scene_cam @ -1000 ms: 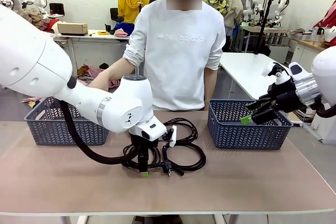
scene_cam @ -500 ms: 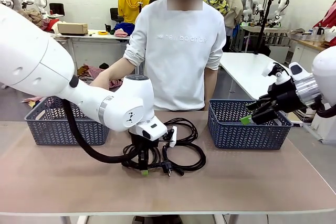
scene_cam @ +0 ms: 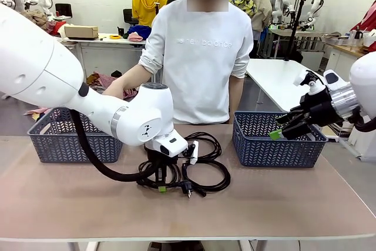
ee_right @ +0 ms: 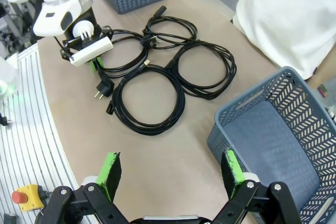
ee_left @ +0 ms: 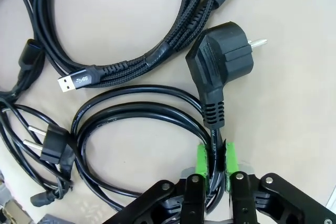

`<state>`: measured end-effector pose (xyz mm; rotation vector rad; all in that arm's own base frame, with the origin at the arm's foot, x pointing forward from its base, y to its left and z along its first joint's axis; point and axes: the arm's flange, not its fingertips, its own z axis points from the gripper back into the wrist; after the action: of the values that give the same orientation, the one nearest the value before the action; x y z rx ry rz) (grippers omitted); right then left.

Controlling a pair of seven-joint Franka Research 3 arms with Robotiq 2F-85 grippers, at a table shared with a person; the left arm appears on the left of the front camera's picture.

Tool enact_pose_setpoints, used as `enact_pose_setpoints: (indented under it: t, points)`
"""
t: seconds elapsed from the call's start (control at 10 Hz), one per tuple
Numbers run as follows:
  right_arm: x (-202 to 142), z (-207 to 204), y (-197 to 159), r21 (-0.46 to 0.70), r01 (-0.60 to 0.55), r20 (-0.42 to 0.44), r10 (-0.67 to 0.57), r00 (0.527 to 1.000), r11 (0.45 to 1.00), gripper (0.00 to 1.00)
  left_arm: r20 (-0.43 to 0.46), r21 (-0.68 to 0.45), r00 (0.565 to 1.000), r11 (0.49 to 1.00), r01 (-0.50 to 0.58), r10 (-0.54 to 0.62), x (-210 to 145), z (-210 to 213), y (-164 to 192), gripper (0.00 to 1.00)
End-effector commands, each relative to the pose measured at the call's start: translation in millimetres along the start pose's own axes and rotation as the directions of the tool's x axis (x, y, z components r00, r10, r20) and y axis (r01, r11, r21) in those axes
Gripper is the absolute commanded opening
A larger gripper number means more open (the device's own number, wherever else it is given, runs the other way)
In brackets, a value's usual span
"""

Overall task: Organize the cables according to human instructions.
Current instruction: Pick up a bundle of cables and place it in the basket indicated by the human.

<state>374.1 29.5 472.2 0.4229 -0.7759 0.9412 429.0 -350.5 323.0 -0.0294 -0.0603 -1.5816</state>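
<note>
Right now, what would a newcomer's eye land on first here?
The robot's left hand is clamped on a thin black power cord just below its round black two-pin plug, in the tangle of coiled black cables at mid-table. The right hand hangs open beside the blue-grey plastic basket on the right, and a person in a white sweatshirt stands at the far edge.

My green pads (ee_left: 201, 159) matt rubber; cord (ee_left: 137, 107) smooth shiny plastic; cable (ee_left: 184, 30) braided cloth; plug pins (ee_left: 257, 42) metal.
</note>
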Motion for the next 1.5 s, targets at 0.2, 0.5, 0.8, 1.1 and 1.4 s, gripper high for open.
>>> enact_pose_setpoints:
  t: [0.2, 0.5, 0.8, 1.1, 1.4]
  points:
    - [1.6, -2.0, -3.3, 0.006, -0.020, 0.022, 0.020, 1.000, 1.000, 1.00, -0.044, 0.016, 0.999, 1.000, -0.021, 0.021, -3.1, 8.0, 0.3, 0.00]
    - [1.6, -2.0, -3.3, 0.006, -0.020, 0.022, 0.020, 1.000, 1.000, 1.00, -0.036, 0.073, 0.998, 0.996, -0.052, 0.055, -5.2, 42.0, -10.4, 0.00]
    - [1.6, -2.0, -3.3, 0.006, -0.020, 0.022, 0.020, 1.000, 1.000, 1.00, -0.048, 0.077, 0.997, 0.995, -0.056, 0.060, -16.0, 94.5, -13.8, 0.00]
    - [1.6, -2.0, -3.3, 0.006, -0.020, 0.022, 0.020, 1.000, 1.000, 1.00, -0.023, 0.148, 0.996, 0.986, -0.078, 0.082, -56.8, 165.7, 10.7, 0.00]
    - [1.6, -2.0, -3.3, 0.006, -0.020, 0.022, 0.020, 1.000, 1.000, 1.00, 0.023, 0.179, 0.997, 0.980, -0.081, 0.078, -82.7, 215.0, 32.6, 0.00]
